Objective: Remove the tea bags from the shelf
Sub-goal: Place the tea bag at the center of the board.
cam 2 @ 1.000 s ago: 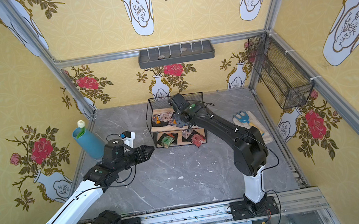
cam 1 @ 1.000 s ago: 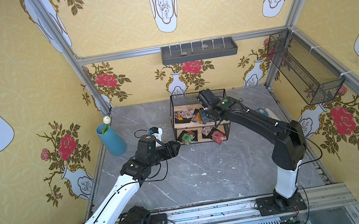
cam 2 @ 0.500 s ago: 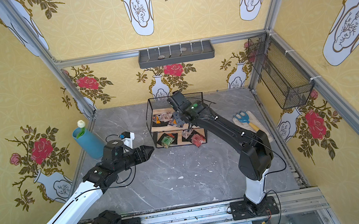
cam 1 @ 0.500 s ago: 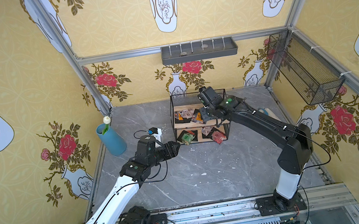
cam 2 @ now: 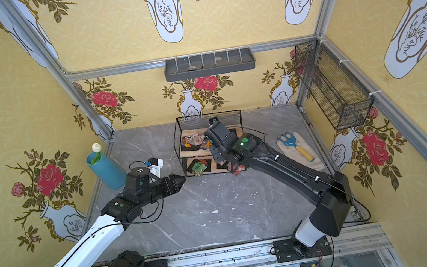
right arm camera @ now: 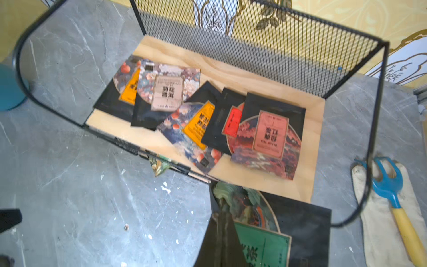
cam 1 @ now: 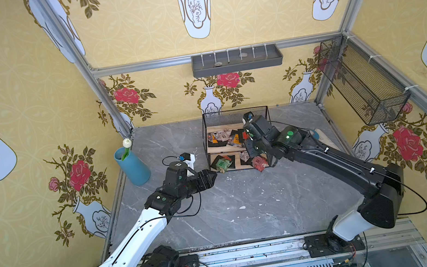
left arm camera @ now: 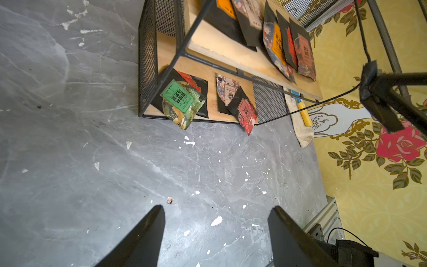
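Expect light, thin, limp, slick tea bags; pinch at edge overhanging shelf. Right gripper: clamped, apparently on green sachet. Left gripper: spread, empty.

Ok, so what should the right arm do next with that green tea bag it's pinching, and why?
Probably carry it sideways, off the shelf, and set it down on the bare table. The right gripper is shut on a green tea bag and hangs close above the upper board, where other tea bags wait.
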Controlling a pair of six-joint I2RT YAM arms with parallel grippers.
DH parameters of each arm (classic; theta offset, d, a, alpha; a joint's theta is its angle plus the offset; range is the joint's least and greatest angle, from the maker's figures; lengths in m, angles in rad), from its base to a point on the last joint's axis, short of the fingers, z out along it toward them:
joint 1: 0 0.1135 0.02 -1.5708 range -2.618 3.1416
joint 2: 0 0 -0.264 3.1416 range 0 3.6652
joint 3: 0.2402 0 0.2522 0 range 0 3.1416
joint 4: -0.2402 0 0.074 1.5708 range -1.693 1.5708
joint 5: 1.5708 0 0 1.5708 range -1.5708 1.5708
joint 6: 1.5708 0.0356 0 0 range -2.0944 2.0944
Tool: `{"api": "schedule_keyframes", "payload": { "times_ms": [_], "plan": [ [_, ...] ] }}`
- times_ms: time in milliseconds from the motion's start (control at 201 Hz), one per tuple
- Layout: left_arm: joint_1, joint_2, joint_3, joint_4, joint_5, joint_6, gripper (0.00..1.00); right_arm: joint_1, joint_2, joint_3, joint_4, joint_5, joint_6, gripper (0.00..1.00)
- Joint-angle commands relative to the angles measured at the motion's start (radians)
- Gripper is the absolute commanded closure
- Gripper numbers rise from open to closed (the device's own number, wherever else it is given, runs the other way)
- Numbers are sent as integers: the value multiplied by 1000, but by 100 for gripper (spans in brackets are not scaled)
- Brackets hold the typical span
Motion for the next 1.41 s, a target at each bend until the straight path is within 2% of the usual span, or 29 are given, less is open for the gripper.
{"api": "schedule_keyframes", "payload": {
  "times_ms": [0,164,433,528,667,802,1081,1404],
  "plan": [
    [-16,7,-11,29,3,-4,21,10,-57,-73,-14,15,85,100],
    [-62,24,-17,46,-18,-10,20,16,-187,-243,-5,14,186,100],
    [-128,95,-13,88,-39,-22,20,-4,-364,-481,-39,79,369,100],
    [-152,130,-9,112,-39,-27,20,-62,-417,-562,-36,84,413,100],
    [-179,176,-1,137,-42,-32,20,-198,-486,-688,57,20,424,100],
    [-202,209,-3,165,-56,-32,20,-296,-482,-757,126,-5,441,100],
    [-233,253,-15,203,-68,-29,20,-432,-456,-856,288,-57,471,100],
    [-238,269,-22,225,-74,-18,20,-506,-342,-920,429,-59,491,100]
  ]
}}
